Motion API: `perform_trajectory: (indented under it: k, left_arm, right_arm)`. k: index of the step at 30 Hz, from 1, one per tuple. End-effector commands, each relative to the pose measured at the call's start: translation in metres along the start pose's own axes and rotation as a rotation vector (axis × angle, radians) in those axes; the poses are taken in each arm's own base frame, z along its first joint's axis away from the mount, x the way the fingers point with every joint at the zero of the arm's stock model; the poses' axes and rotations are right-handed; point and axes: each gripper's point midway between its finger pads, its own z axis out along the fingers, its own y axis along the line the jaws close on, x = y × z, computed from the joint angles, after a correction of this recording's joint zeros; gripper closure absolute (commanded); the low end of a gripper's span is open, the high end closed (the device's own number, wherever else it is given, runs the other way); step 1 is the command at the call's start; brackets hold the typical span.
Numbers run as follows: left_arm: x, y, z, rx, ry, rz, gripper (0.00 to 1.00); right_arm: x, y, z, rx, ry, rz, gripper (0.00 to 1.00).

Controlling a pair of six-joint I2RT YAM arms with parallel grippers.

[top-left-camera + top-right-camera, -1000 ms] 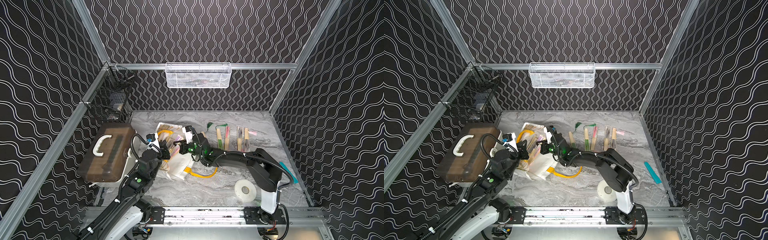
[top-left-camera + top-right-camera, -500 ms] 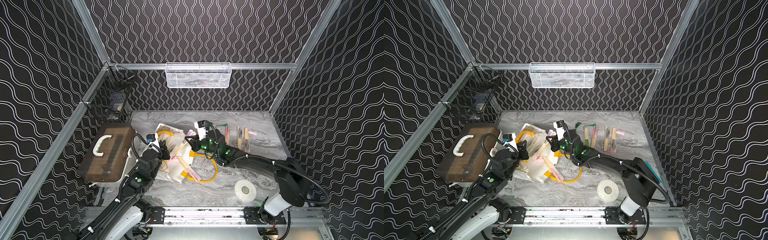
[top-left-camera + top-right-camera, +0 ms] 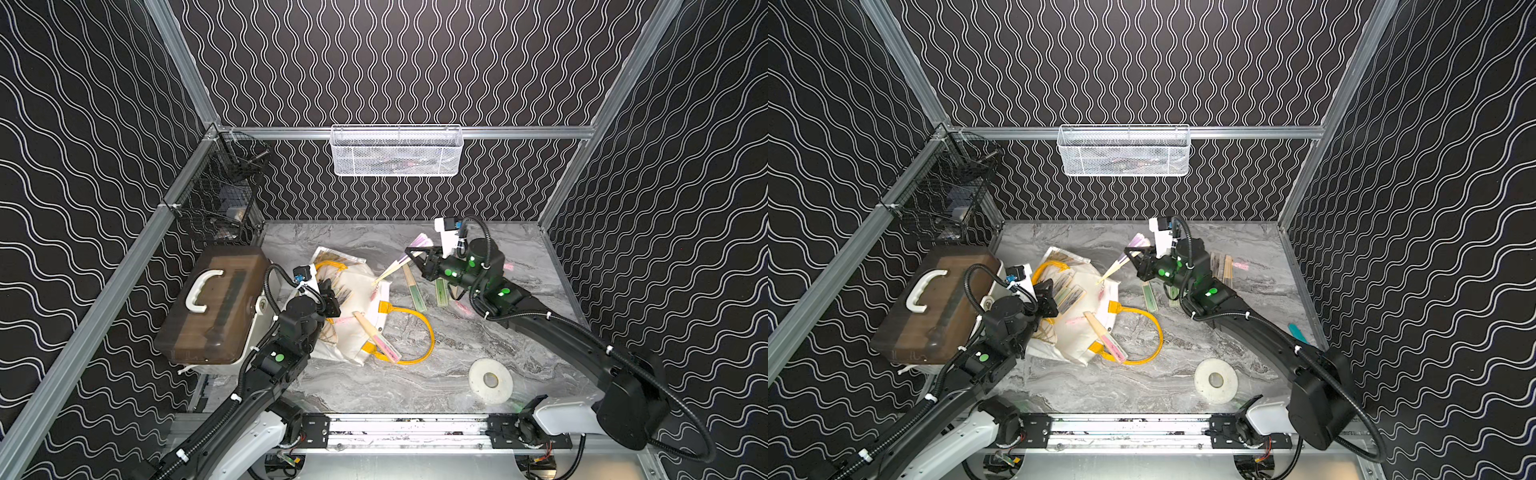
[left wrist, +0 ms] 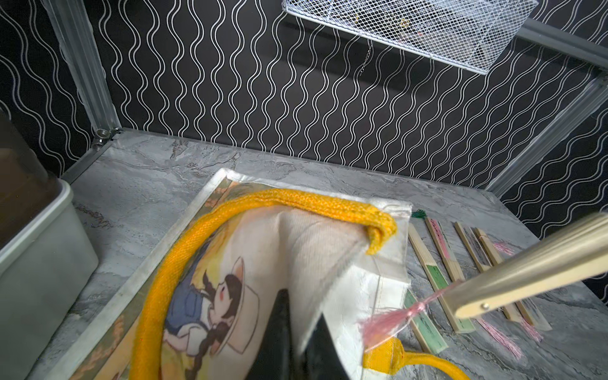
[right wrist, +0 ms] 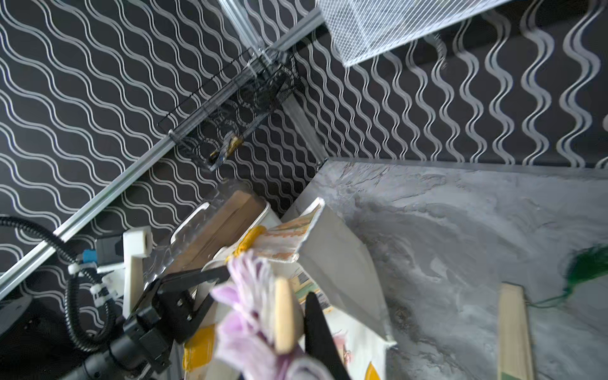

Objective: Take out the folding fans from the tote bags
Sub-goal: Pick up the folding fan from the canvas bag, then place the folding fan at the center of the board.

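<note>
The white tote bags (image 3: 361,291) lie in a heap left of the table's middle, with a yellow handle (image 3: 426,332) looped out over the table. My left gripper (image 3: 332,300) is shut on the canvas rim of a bag (image 4: 329,250). My right gripper (image 3: 415,259) hangs above the table to the right of the bags, shut on a partly spread purple folding fan (image 3: 401,262) with a tan stick (image 5: 283,316). More fan ends (image 3: 1069,293) stick out of the bag mouth. A pink fan (image 3: 376,336) lies on the canvas. Several fans (image 4: 434,273) lie in a row on the table.
A brown-lidded box (image 3: 216,303) with a white handle stands close on the left of my left arm. A white tape roll (image 3: 490,380) lies at the front right and a teal bar (image 3: 1298,332) by the right wall. A white mesh basket (image 3: 397,151) and a black wire basket (image 3: 220,195) hang on the walls.
My right gripper has drawn the purple fan out of the bag and carried it up and back to the right. The yellow handle has stayed out on the table. My left gripper has held still.
</note>
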Motion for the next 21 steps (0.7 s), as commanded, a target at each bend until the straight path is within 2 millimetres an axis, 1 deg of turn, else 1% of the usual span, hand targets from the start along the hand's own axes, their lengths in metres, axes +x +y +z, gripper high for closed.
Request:
perform_trajectory:
  k: [1,3,5,8,9,10,11,16,18,21]
  left_arm:
    - [-0.012,0.004,-0.002,-0.028,-0.037,-0.030,1.00]
    - [-0.013,0.006,-0.003,-0.041,-0.034,-0.030,1.00]
    - [-0.014,0.006,-0.003,-0.046,-0.034,-0.028,1.00]
    - [-0.014,0.006,-0.003,-0.045,-0.033,-0.030,1.00]
    - [-0.016,0.006,-0.004,-0.044,-0.035,-0.031,1.00]
    - [-0.015,0.006,-0.003,-0.045,-0.032,-0.031,1.00]
    - [-0.016,0.005,-0.003,-0.042,-0.032,-0.031,1.00]
    - [-0.015,0.001,-0.001,-0.024,-0.033,-0.036,1.00]
    - [-0.015,-0.001,0.001,-0.016,-0.028,-0.034,1.00]
    - [-0.014,-0.004,0.003,-0.006,-0.020,-0.036,1.00]
  right_arm:
    - [-0.015,-0.020,-0.019,0.118,-0.033,0.000,0.92]
    - [-0.025,-0.038,-0.034,0.204,-0.064,0.011,0.92]
    - [-0.030,-0.054,-0.050,0.281,-0.088,0.022,0.92]
    - [-0.029,-0.077,-0.073,0.390,-0.097,0.050,0.92]
    - [-0.024,-0.080,-0.079,0.408,-0.091,0.058,0.92]
    - [-0.022,-0.093,-0.088,0.453,-0.092,0.072,0.92]
    - [-0.015,-0.101,-0.096,0.487,-0.086,0.086,0.92]
    - [0.022,-0.143,-0.127,0.616,-0.067,0.161,0.91]
    - [0.035,-0.156,-0.135,0.632,-0.065,0.198,0.90]
    - [0.051,-0.171,-0.144,0.610,-0.060,0.261,0.90]
